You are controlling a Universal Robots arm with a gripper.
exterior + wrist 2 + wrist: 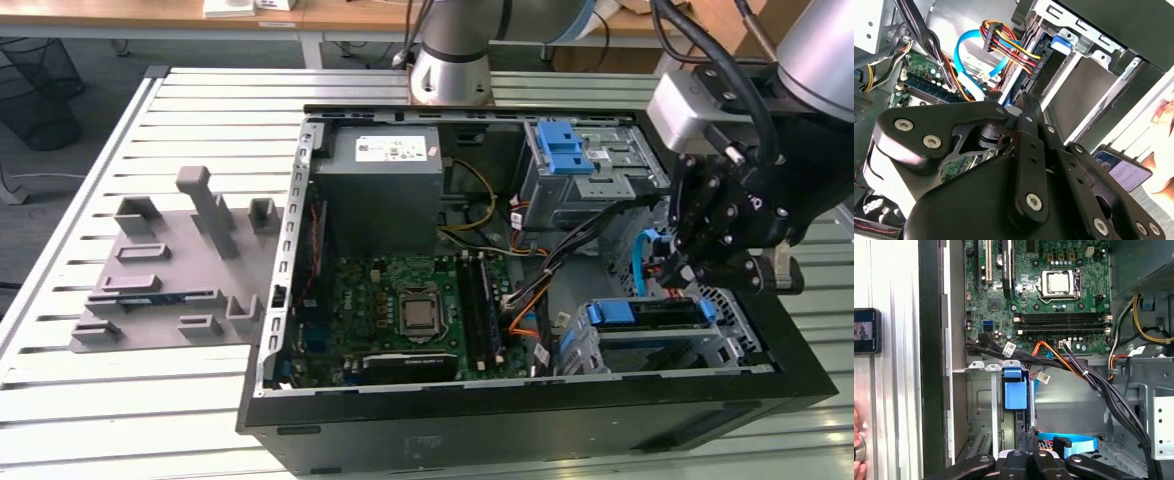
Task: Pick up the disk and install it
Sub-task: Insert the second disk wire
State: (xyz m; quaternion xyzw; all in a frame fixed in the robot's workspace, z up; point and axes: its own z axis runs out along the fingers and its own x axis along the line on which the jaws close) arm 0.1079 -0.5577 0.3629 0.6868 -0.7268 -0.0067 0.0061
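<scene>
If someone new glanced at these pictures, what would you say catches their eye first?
Probably the open computer case lying on the slatted table, with its green motherboard exposed. Next, the black end effector hanging over the drive bays at the exterior view's right, near the disk in its blue frame. The grey power supply stands out at the case's far end.

Disk [650, 316] in PC case [534, 425] bay

slatted table [80, 400] — computer case [534, 420], grey fixture [174, 260]
</scene>
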